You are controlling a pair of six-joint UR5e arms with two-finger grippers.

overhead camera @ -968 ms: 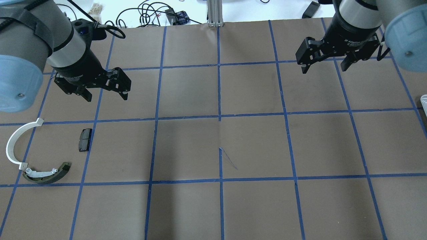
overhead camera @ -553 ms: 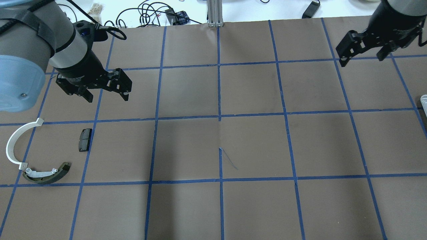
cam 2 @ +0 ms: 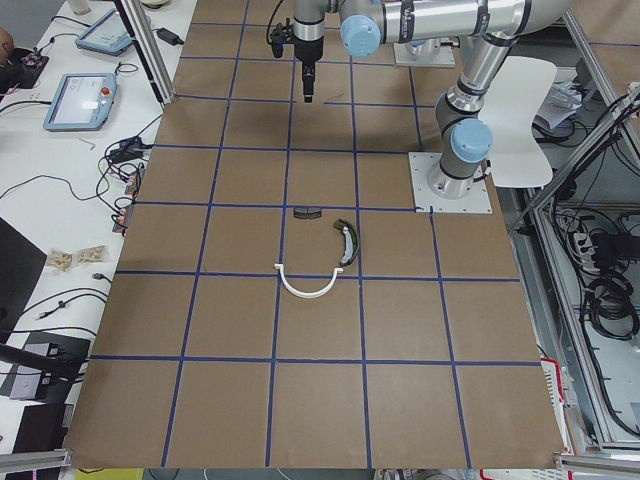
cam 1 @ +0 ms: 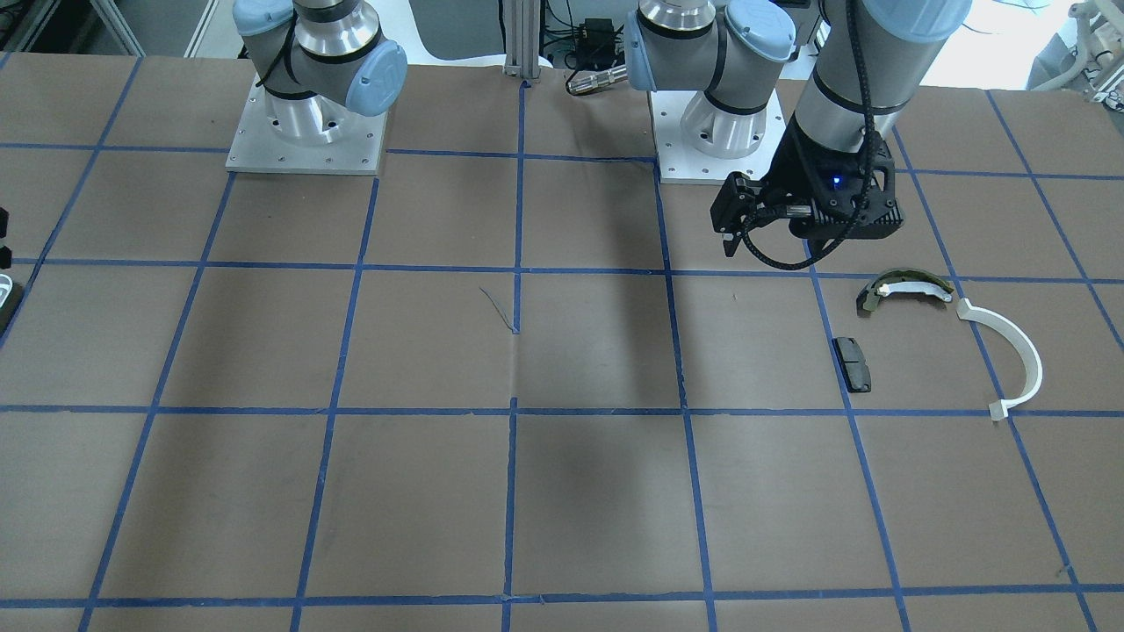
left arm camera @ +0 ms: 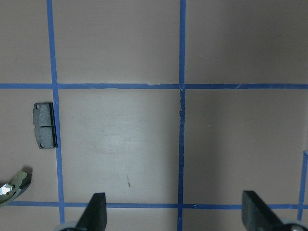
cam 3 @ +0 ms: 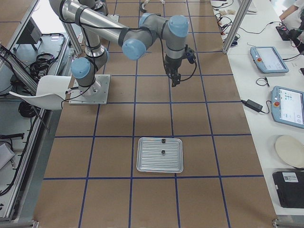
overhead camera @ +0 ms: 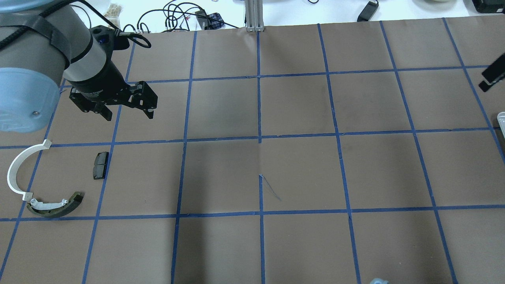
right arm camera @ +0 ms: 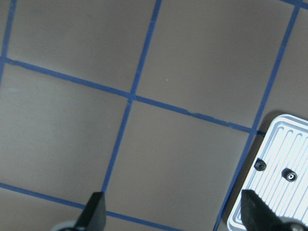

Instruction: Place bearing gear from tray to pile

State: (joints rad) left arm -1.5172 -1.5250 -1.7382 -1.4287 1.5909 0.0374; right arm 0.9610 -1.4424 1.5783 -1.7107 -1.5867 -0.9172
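Two small dark bearing gears (right arm camera: 260,165) lie on the ribbed metal tray (right arm camera: 274,202), also seen in the exterior right view (cam 3: 152,164). My right gripper (right arm camera: 174,211) is open and empty, hovering over bare table beside the tray. The pile lies at the table's left: an olive-and-white shoe (overhead camera: 55,207), a white half-ring strip (overhead camera: 17,169) and a black pad (overhead camera: 100,165). My left gripper (overhead camera: 128,115) is open and empty above the table, just beyond the pad (left arm camera: 44,125).
Brown table cover with a blue tape grid. Cables and small devices lie past the far edge (overhead camera: 177,15). Only the tray's edge (overhead camera: 501,118) shows at the overhead view's right border. Tablets and a plate sit on a side bench (cam 3: 285,104).
My right arm has swung right, from the far-right squares almost out of the overhead view. My left gripper has shifted only slightly and stays open.
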